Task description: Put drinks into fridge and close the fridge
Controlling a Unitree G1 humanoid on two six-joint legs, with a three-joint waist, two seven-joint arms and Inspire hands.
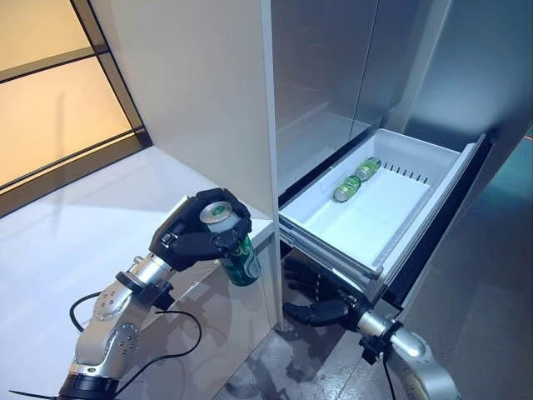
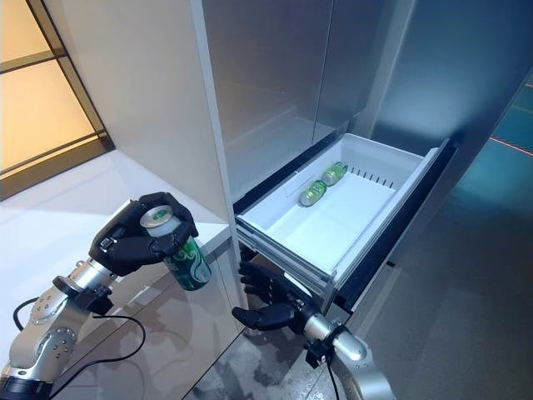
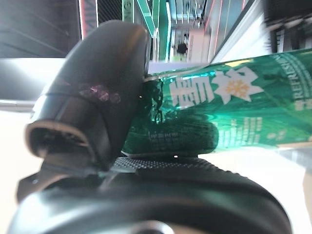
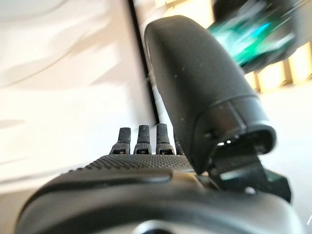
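My left hand [image 1: 190,240] is shut on a green can [image 1: 240,258] with a silver top and holds it upright in the air, left of the fridge's side panel [image 1: 208,92]. The can shows up close in the left wrist view [image 3: 234,112]. The white fridge drawer [image 1: 358,227] is pulled out, with green cans [image 1: 356,179] lying at its back. My right hand [image 1: 310,292] is open, with straight fingers [image 4: 139,139], just under the drawer's front left corner.
A white counter [image 1: 58,242] lies to the left, under my left arm. The upper fridge compartment [image 1: 325,83] is shut above the drawer. The fridge door [image 1: 491,75] is on the right. Grey floor [image 1: 483,292] lies at lower right.
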